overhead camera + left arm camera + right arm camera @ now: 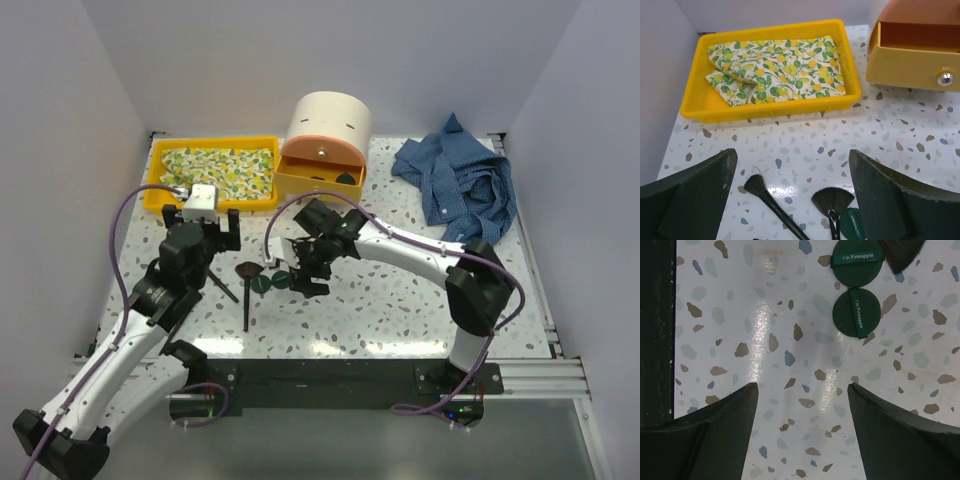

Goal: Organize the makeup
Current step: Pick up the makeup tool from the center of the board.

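The left end effector point(793, 161) was held with its jaws spread wide and nothing between them, above the table point(805, 135) and just behind two brushes. The plain brush point(771, 201) and the fan brush point(832, 201) lay side by side, heads toward the yellow tray point(765, 112), in which only the leaf-patterned cloth point(780, 67) was seen. The right end effector point(802, 387) was likewise open and empty over bare table. The green discs point(857, 313) lay close together a little beyond its fingertips, with the fan head just beside them. The drawer point(320, 183) stood pulled open at the back; dark shapes were visible inside it, too small to be named. No palettes could be made out.

The step in hand was judged to be a reach for the next loose piece, with nothing yet gripped. For the next move, one end effector would need to be lowered and centred over a disc or a brush handle, then closed low against the table, since the pieces are thin and flat.
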`<action>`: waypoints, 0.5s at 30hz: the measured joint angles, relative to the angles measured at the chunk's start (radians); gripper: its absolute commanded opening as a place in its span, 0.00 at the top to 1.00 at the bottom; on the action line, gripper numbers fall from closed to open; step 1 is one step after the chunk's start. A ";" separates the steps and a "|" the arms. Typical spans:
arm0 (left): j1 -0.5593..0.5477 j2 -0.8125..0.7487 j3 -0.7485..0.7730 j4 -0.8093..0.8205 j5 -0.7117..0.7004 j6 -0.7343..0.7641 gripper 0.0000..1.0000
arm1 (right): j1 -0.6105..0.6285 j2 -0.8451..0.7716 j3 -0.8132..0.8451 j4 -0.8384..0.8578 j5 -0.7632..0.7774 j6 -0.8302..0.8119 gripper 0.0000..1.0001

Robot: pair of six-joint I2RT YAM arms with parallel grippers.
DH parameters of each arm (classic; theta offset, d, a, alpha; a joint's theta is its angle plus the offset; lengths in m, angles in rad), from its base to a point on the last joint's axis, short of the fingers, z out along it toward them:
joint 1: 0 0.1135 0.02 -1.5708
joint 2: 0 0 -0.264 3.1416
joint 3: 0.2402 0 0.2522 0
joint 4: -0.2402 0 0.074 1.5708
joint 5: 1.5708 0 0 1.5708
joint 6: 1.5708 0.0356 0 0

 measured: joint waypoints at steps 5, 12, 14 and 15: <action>0.001 -0.071 -0.019 0.011 -0.054 0.001 0.00 | 0.031 0.058 0.027 0.020 0.062 0.056 0.24; 0.001 -0.114 -0.030 0.026 -0.084 0.006 0.00 | 0.048 0.098 0.054 0.067 0.108 0.134 0.24; 0.001 -0.116 -0.030 0.026 -0.089 0.006 0.00 | 0.050 0.111 0.063 0.086 0.116 0.162 0.24; 0.001 -0.116 -0.030 0.026 -0.092 0.006 0.00 | 0.050 0.117 0.068 0.094 0.117 0.176 0.24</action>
